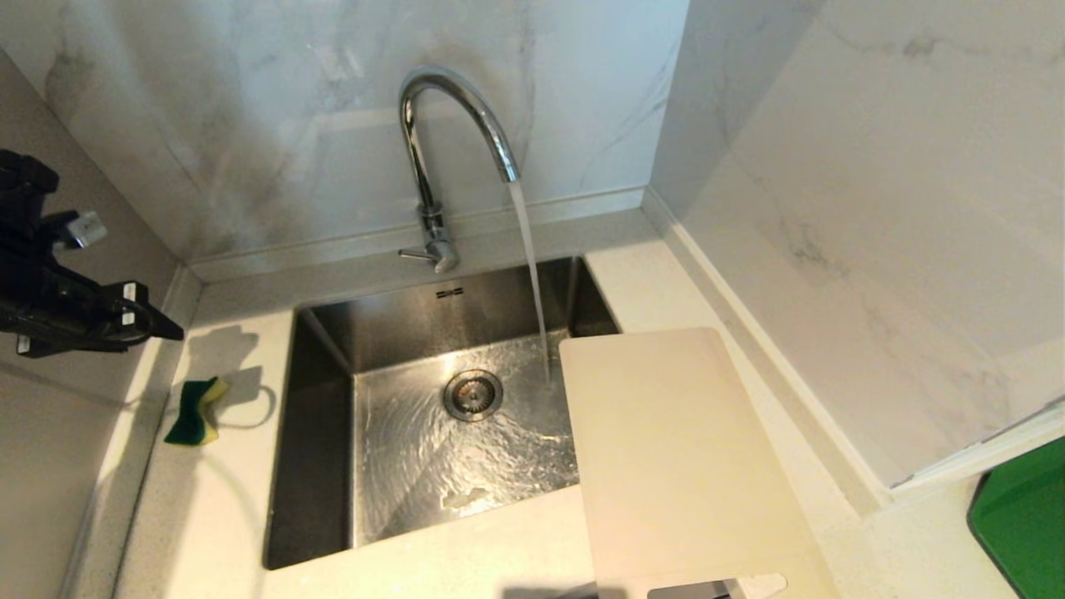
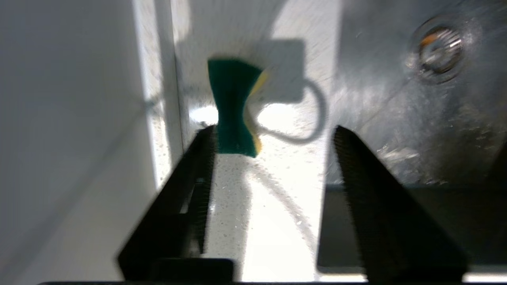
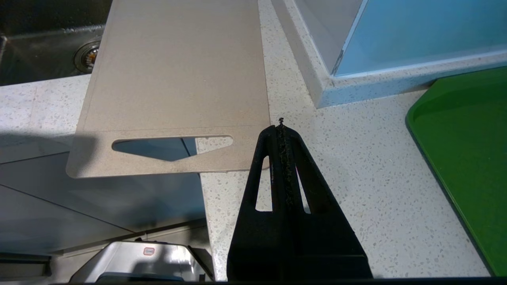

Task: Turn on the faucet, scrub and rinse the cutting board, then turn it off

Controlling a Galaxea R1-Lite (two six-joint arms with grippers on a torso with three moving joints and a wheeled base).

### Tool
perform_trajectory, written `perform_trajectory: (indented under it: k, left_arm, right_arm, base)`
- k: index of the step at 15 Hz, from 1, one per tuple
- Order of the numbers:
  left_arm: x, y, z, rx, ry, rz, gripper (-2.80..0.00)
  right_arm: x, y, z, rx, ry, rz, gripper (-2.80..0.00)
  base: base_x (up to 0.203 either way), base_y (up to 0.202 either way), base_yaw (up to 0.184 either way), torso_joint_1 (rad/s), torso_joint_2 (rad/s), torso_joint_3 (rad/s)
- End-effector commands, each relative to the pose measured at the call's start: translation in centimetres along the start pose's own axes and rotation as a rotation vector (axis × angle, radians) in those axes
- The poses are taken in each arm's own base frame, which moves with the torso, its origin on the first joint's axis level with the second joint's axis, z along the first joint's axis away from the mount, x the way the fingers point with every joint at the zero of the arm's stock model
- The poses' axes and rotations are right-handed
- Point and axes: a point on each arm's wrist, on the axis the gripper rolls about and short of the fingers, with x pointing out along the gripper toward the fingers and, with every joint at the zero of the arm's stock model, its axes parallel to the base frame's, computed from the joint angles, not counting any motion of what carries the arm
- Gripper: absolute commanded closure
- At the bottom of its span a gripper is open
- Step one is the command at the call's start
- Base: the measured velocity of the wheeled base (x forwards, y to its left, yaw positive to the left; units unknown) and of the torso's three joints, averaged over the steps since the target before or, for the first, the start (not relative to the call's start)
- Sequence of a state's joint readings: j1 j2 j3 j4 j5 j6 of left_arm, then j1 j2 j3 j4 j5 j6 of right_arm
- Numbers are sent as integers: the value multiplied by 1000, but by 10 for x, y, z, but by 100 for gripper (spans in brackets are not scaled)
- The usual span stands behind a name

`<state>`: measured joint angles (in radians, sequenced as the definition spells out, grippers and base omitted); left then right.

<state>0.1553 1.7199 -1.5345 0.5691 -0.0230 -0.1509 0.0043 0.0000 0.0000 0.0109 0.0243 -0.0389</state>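
Observation:
The chrome faucet [image 1: 441,150] stands behind the steel sink [image 1: 316,466] and water pours from its spout onto the sink floor beside the drain. The off-white cutting board [image 1: 674,466] [image 3: 178,79] lies flat on the counter right of the sink, one edge over the basin. A green-and-yellow sponge [image 1: 194,412] [image 2: 233,107] rests on the counter left of the sink. My left gripper [image 1: 166,329] [image 2: 273,134] hovers open above the left counter, the sponge ahead of its fingertips, nothing between them. My right gripper [image 3: 280,126] is shut and empty over the near counter by the board's handle end.
A bright green tray [image 1: 1027,524] [image 3: 467,158] lies on the counter at the far right. Marble walls close in behind and on the right. A side wall [image 1: 50,466] runs close along the left counter strip.

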Motion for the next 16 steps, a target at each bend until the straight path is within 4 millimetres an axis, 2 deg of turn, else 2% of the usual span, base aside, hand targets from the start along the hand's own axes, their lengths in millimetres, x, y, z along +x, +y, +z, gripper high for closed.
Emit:
perform_trajectory:
  k: [1,6,9,12,14,16]
  left_arm:
    - [-64,-2,1,8,-154,-26,0]
    - [-153,-6,7,18,-365,-64,0]
    - [-196,-6,-4,33,-468,-87,0]
    - [-232,-5,-22,49,-552,-130,0]
    - [-249,-2,-45,49,-572,-145,0]
    - [-263,3,-76,60,-580,-174,0]
  right_arm:
    - [0,0,0,-1,1,1,0]
    - [0,0,0,-1,1,1,0]
    - [0,0,0,-1,1,1,0]
    - [0,0,0,-1,1,1,0]
    - [0,0,0,1,0,-4,0]
    - [0,0,0,2,1,-5,0]
  base:
    - [0,0,0,0,0,0]
    - [0,0,0,0,0,0]
    - [0,0,0,0,0,0]
    - [0,0,0,0,0,0]
    - [0,0,0,0,0,0]
    - [0,0,0,0,0,0]
